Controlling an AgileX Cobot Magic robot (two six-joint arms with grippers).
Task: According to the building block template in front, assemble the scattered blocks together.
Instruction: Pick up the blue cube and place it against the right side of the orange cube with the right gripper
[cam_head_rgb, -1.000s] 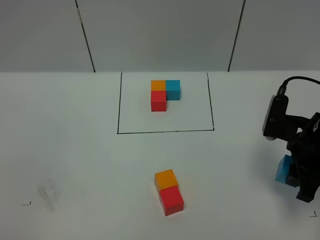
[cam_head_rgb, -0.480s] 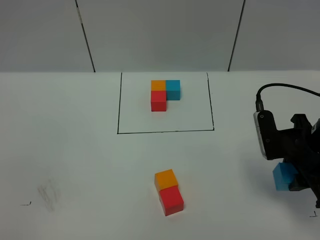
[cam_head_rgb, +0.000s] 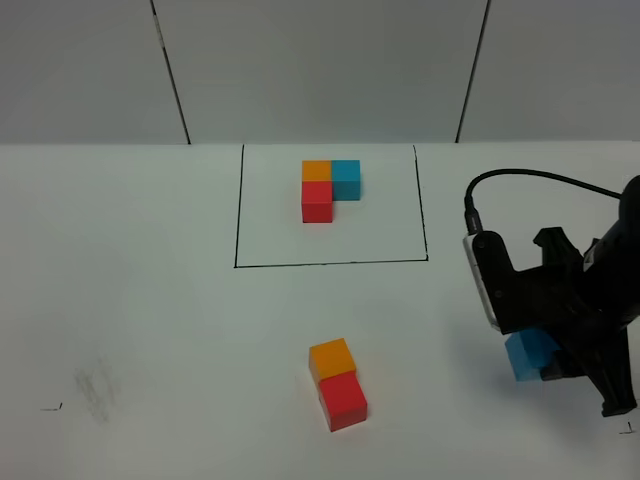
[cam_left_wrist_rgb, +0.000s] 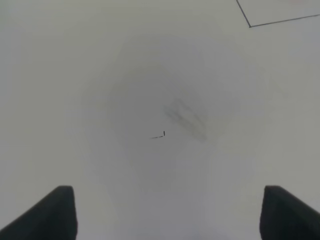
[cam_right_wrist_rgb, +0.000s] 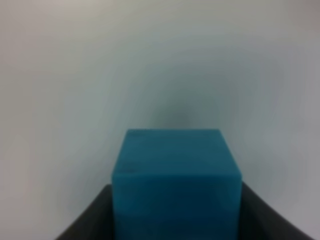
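- Blue cube sits clenched in our right gripper on the right, well apart from the others.
- Orange cube and red cube touch near the middle; we see their pair running far-to-near, slightly skewed, orange end toward the template.
- Our left gripper hangs spread wide, holding nothing.

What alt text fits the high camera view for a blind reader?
The right gripper holds a light blue cube at the right of a white table, apart from a touching orange cube and red cube. Behind them, a black-outlined rectangle frames an orange, blue and red L of cubes.
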